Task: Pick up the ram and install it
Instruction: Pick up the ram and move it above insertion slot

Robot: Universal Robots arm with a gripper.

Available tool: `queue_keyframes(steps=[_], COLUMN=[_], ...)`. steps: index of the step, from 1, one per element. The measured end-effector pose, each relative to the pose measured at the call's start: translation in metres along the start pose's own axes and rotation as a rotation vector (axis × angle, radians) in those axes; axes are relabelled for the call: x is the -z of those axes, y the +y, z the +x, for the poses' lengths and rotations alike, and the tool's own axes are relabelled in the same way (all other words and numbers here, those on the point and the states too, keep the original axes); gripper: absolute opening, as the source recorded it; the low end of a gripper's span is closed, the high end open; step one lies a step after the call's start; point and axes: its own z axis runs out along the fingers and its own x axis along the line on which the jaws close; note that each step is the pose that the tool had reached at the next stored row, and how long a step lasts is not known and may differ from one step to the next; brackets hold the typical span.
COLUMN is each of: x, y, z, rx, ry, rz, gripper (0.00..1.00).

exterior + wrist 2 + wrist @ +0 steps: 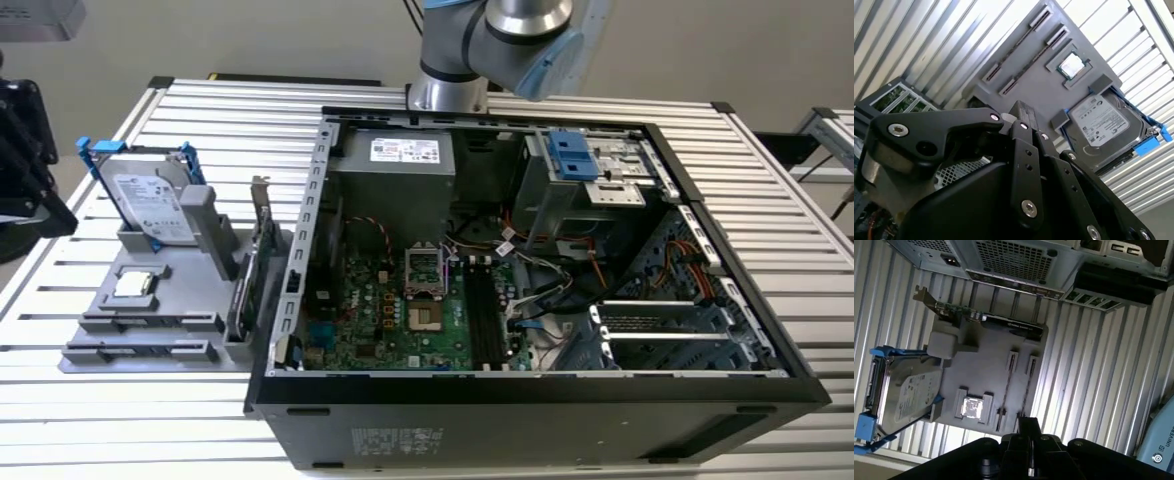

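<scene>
Two thin dark ram sticks stand on edge in the end clips of a grey holder plate (981, 367), side by side: one ram stick (1010, 382) and its neighbour (1027, 390). In the second wrist view the same ram (1016, 45) lies as narrow lines across the plate (1029, 85). My black gripper (1029, 429) hovers well above the plate's ram end, its fingers (1023, 111) pressed together with nothing between them. In the exterior view the open computer case (534, 390) shows the motherboard (387, 310) with its black memory slots (483, 312).
On the holder plate (100, 300) also sit a hard drive in a blue frame (906, 390), a small silver processor chip (973, 407) and a green expansion card with a metal bracket (989, 320). Everything rests on a ribbed metal table (160, 420). The arm's base (447, 90) stands behind the case.
</scene>
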Motion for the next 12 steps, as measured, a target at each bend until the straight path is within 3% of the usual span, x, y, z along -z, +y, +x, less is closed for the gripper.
queue_keyframes(steps=[12], x=[-0.0005], y=[0.0], z=[0.0], rx=[-0.112], ry=[-0.0029], rz=[-0.0001], gripper=[0.0])
